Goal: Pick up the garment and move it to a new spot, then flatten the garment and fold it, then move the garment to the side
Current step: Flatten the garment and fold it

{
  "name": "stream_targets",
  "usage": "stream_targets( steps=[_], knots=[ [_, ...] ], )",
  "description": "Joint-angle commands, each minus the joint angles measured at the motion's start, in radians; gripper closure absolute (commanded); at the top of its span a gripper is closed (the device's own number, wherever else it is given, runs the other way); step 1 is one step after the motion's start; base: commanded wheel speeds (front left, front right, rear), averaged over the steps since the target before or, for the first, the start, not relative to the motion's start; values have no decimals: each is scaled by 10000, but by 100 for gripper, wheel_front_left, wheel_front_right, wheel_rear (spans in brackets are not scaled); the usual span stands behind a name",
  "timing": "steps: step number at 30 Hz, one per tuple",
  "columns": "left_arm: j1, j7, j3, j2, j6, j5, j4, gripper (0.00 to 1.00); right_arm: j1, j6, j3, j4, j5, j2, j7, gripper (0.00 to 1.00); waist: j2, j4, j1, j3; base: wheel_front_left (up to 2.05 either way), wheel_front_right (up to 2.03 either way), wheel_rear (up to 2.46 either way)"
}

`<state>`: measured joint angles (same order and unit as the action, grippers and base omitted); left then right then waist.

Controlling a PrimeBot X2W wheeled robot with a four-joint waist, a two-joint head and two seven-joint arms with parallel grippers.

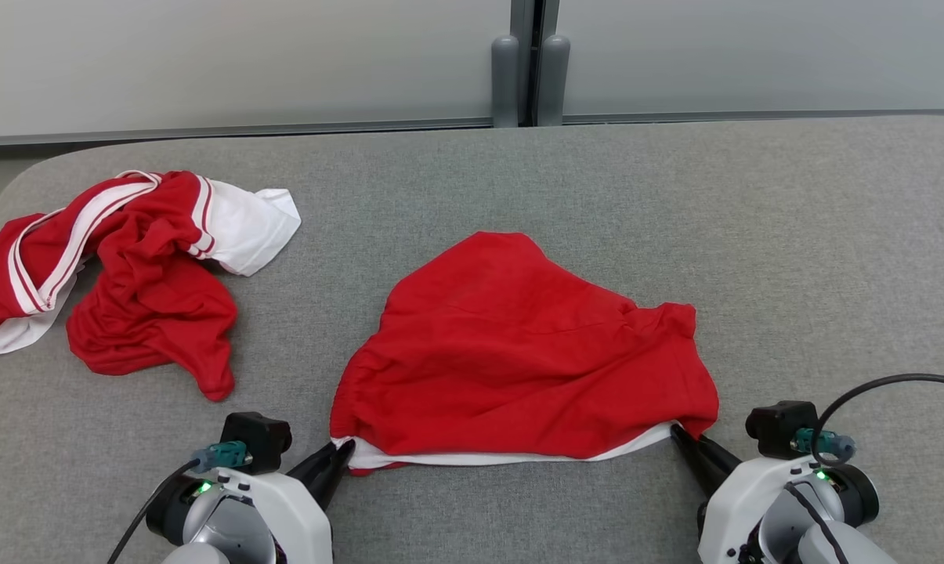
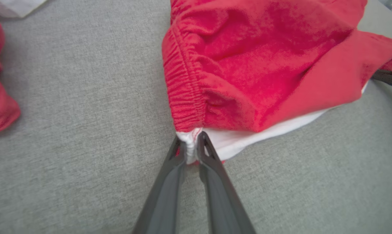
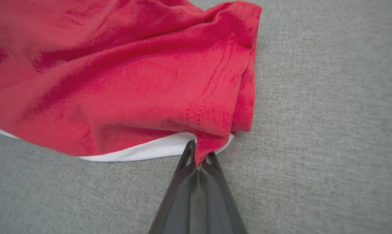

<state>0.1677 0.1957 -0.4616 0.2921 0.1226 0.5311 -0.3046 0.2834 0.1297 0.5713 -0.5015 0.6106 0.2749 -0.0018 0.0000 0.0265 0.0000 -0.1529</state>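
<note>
From the head view, the red shorts [image 1: 519,352] lie near the middle of the grey counter [image 1: 675,196], with a white layer peeping out along the near edge. The left pincer [image 1: 338,458] sits at the near left corner and the right pincer [image 1: 683,439] at the near right, probably so the edge can be drawn taut for flattening. A second crumpled garment [image 1: 127,274] lies well apart at the far left.

In the left wrist view, the left pincer [image 2: 191,146] is clenched on the white corner just below the gathered waistband [image 2: 182,94].

In the right wrist view, the right pincer [image 3: 199,159] is clamped tight on the red hem corner, where the cloth bunches at the tips.
</note>
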Motion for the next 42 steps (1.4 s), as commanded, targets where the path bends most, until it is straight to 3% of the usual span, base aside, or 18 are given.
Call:
stream_targets(
  steps=[1, 8, 14, 22, 29, 34, 42],
  knots=[
    [68, -123, 19, 38, 54, 99, 21, 100, 17, 20, 111, -75, 95, 67, -65, 100, 0, -9, 0, 41, 0, 0, 0],
    [-214, -440, 212, 159, 41, 360, 468, 100, -203, 20, 77, 624, 800, 216, -619, 100, 0, 2, 0, 356, 0, 0, 0],
    [-329, -417, 550, 291, 53, 944, 1892, 100, -515, 20, -228, 1972, 1568, 838, -796, 100, 0, -89, 0, 604, 0, 0, 0],
    [1442, 294, 875, 796, 40, 942, 2844, 100, 443, 20, -628, 3469, 2156, 1645, -910, 100, 0, -368, 0, 46, 0, 0, 0],
    [5390, 555, 481, 866, 90, 1046, 1296, 100, 3627, 21, -98, 3334, 3233, 1927, -1345, 100, 0, -480, 0, -1456, 0, 0, 0],
    [8355, -203, -415, 1173, 71, 1279, 49, 100, 6410, 21, 622, 2594, 3964, 2129, -1706, 100, 0, -510, 0, -2485, 0, 0, 0],
    [12205, -1256, -1141, 1116, 74, 3046, -1964, 100, 10401, 21, 1285, 1462, 4723, 2316, -2321, 100, 0, -380, 0, -3568, 0, 0, 0]
  ],
)
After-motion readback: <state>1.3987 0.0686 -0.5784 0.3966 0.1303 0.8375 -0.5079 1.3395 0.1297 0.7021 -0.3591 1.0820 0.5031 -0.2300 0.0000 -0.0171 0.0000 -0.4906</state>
